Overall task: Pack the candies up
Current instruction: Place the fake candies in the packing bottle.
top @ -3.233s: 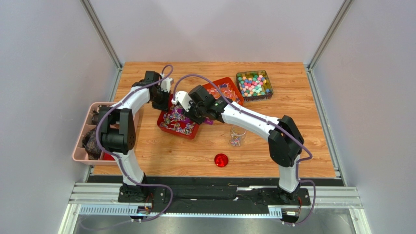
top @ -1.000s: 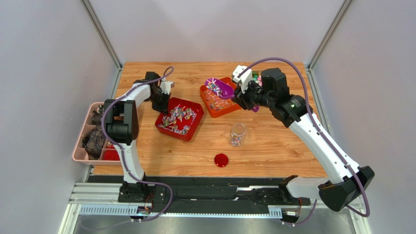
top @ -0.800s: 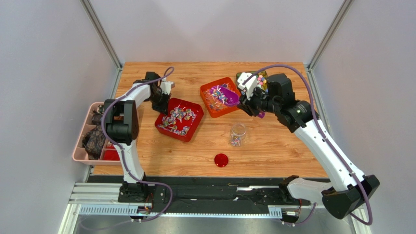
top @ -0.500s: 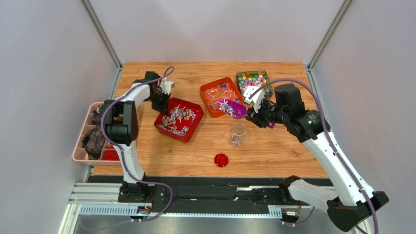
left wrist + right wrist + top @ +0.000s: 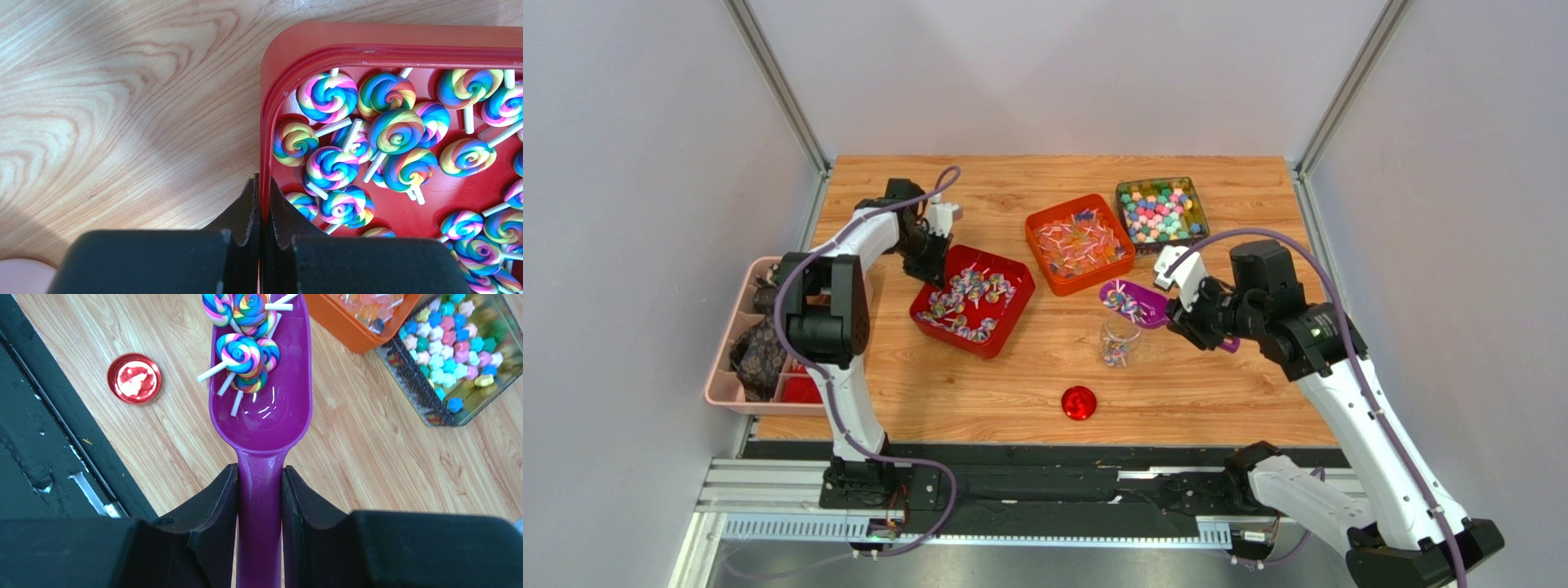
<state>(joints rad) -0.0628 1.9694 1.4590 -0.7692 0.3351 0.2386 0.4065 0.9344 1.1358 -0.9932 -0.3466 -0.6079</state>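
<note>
The candies are small rainbow-swirl lollipops. Many lie in the red tray, and a few sit at the bottom of the clear jar. My left gripper is shut on the red tray's left rim. My right gripper is shut on the handle of a purple scoop. The scoop carries several lollipops near its front and hovers just behind and above the jar. The jar is out of sight in the right wrist view.
A round red lid lies in front of the jar. An orange tray of wrapped sweets and a dark-sided tin of star-shaped sweets stand at the back. A pink bin hangs off the table's left edge.
My right arm has carried the loaded purple scoop from over the orange tray forward, to just behind the jar. The left arm stays on the red tray's rim.
</note>
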